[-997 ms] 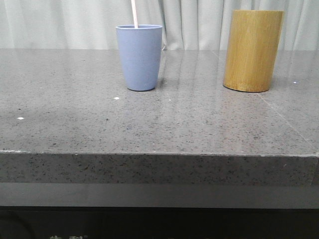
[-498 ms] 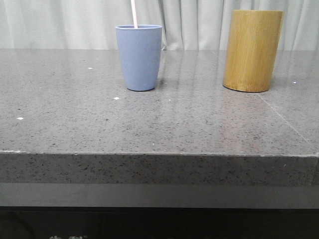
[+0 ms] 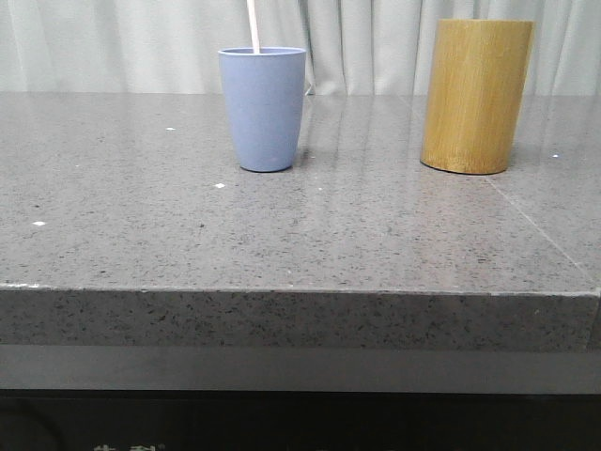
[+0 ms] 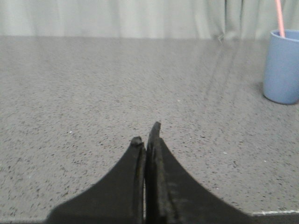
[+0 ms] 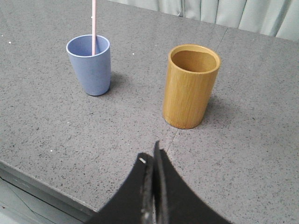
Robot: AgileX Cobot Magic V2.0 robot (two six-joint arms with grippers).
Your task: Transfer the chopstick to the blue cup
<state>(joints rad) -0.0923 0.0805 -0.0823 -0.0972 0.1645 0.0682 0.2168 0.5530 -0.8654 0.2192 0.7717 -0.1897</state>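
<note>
The blue cup (image 3: pixel 263 108) stands upright on the grey stone table, left of centre. A thin pale pink chopstick (image 3: pixel 253 25) stands in it, its top end rising above the rim. The cup (image 5: pixel 90 64) and chopstick (image 5: pixel 93 25) also show in the right wrist view, and in the left wrist view the cup (image 4: pixel 281 66) and chopstick (image 4: pixel 279 17) sit at the right edge. My left gripper (image 4: pixel 145 139) is shut and empty, low over bare table, well away from the cup. My right gripper (image 5: pixel 150 157) is shut and empty, near the table's front edge. Neither gripper shows in the front view.
A taller yellow-brown bamboo cylinder (image 3: pixel 476 96) stands upright to the right of the blue cup; its inside looks empty in the right wrist view (image 5: pixel 190 85). A pale curtain (image 3: pixel 113 42) hangs behind the table. The table's front edge (image 3: pixel 300 293) runs across the front view.
</note>
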